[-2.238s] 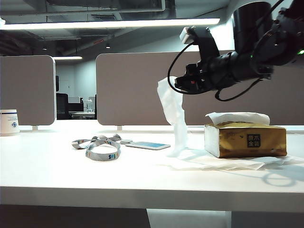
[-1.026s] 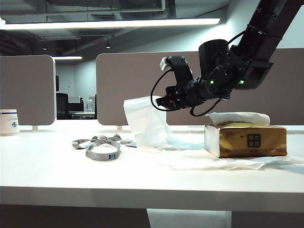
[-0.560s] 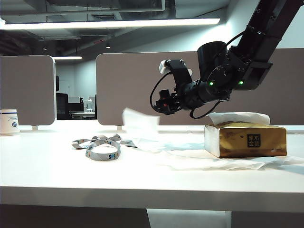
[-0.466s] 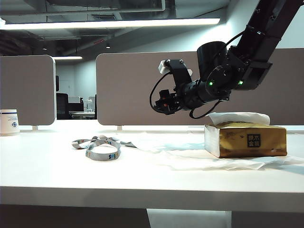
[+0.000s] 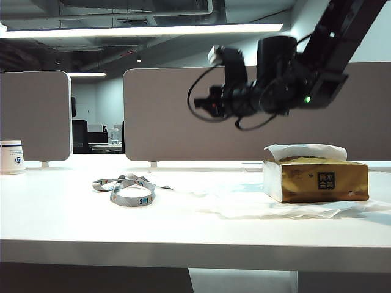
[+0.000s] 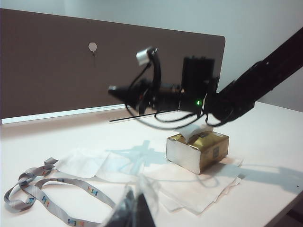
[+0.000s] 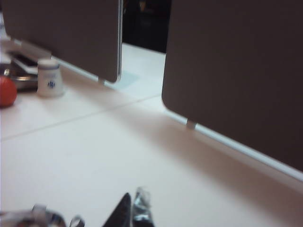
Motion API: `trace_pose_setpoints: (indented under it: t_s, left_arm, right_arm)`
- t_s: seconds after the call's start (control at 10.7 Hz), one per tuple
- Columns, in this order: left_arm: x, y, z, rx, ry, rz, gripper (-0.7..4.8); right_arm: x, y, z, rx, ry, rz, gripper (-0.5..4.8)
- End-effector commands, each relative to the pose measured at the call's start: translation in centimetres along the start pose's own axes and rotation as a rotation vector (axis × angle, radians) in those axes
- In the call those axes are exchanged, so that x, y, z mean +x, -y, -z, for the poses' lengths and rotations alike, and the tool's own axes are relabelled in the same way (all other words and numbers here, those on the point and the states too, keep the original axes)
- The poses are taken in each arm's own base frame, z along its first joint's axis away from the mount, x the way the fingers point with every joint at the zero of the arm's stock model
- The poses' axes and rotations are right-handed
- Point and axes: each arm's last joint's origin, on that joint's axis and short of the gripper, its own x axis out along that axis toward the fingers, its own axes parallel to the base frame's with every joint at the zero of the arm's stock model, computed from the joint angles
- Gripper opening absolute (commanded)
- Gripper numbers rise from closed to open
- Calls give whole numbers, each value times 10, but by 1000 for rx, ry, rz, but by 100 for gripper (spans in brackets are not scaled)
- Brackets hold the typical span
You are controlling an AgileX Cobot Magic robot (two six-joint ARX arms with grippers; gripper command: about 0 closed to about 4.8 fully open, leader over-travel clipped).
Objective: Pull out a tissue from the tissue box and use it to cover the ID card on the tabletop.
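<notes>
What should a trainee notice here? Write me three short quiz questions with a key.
1. True or false: the right gripper holds the tissue.
2. What lies flat between the lanyard and the tissue box? A) a towel B) the tissue C) a book
3. Fill in: the left gripper, shut, sits well above the ____.
Key: 1 false, it hangs shut and empty above the table. 2 B. 3 tabletop.

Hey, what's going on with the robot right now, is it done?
Right gripper shut, empty, above table. Left gripper parked high, state unclear. Thin white tissue lies flat beside grey lanyard; card hidden. Nothing in the way.
</notes>
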Motion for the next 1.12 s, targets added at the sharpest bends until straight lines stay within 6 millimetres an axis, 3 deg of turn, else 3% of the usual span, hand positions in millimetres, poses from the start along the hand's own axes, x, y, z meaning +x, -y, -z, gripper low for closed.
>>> trace_pose_setpoints:
  t_s: [0.09, 0.19, 0.28, 0.47, 0.56, 0.75, 1.03, 1.12]
  left_arm:
    - [0, -1, -2, 5, 19, -58, -5]
    - [0, -2, -3, 4, 23, -86, -5]
    - [-1, -6, 0, -16, 15, -220, -5]
    - [-1, -9, 3, -18, -8, -303, -6]
    - [-2, -10, 5, -10, -19, -351, -6]
    - [-3, -12, 6, -14, -23, -412, -6]
    - [-3, -12, 6, -12, -25, -417, -6]
    - [-3, -12, 6, -11, -24, -418, -6]
  right_arm:
    - [-8, 9, -48, -22, 121, 138, -6]
    - [-11, 10, -56, -28, 135, 146, -6]
    - [-29, 26, -91, -81, 98, 208, -6]
    - [-52, 44, -113, -244, -59, 247, -6]
    - [-71, 53, -130, -247, -126, 263, -6]
    - [-105, 62, -159, -123, -81, 319, -6]
    - [-173, 57, -180, -117, -56, 407, -6]
    - [-183, 55, -181, -117, -60, 418, -6]
